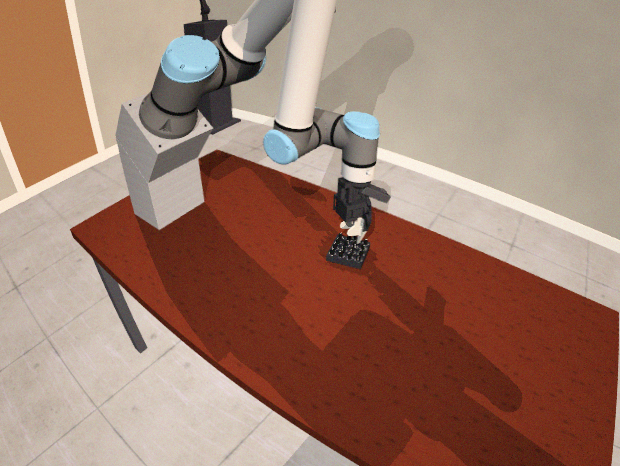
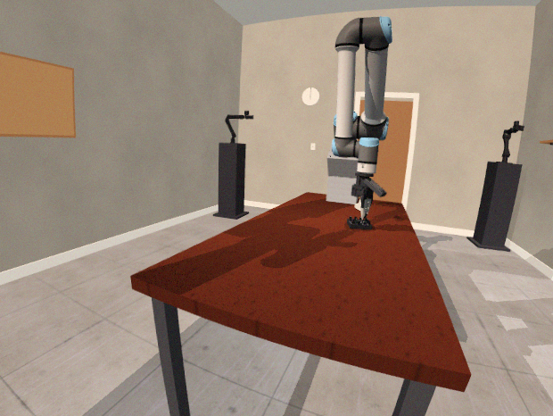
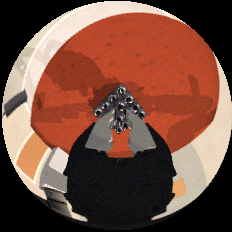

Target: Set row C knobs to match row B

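Jaws (image 1: 358, 237) (image 2: 363, 216) nearly closed, low over the box (image 1: 344, 261) (image 2: 359, 227) (image 3: 120, 103) near the desk's (image 1: 260, 240) (image 2: 312, 308) (image 3: 145, 50) wall-side long edge; grip on any knob cannot be told; presumably a row C turn, next needing confirmed grip, then twisting to B's matching mark.

A small, square, black knob box (image 1: 345, 262) (image 2: 359, 227) (image 3: 121, 98) with glinting dark knobs, which lay flat on the reddish-brown tabletop (image 1: 250, 235) (image 2: 312, 286) (image 3: 145, 50)

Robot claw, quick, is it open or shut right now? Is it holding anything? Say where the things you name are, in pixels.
Gripper (image 1: 358, 238) (image 2: 364, 218) (image 3: 120, 109): nearly closed, fingertips down at the knob box (image 1: 343, 262) (image 2: 359, 227) (image 3: 134, 103); whether it's gripping a knob can't be told.
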`<action>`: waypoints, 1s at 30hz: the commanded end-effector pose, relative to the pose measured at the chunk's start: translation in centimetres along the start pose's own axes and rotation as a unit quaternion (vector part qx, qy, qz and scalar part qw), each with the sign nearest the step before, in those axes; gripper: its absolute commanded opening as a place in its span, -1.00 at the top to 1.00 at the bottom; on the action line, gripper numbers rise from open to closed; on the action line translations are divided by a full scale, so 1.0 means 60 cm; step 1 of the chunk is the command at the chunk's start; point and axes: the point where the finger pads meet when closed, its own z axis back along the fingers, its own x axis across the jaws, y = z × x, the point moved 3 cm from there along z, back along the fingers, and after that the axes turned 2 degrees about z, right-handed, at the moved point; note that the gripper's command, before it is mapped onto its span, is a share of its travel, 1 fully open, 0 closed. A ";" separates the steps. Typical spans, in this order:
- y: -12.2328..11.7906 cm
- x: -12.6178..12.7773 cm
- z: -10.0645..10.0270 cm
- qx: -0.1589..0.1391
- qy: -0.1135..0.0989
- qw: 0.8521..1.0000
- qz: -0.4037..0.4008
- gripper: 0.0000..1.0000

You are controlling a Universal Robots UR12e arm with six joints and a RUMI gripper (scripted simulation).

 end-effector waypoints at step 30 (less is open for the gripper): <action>0.000 0.000 -0.004 0.000 0.000 1.000 0.000 0.78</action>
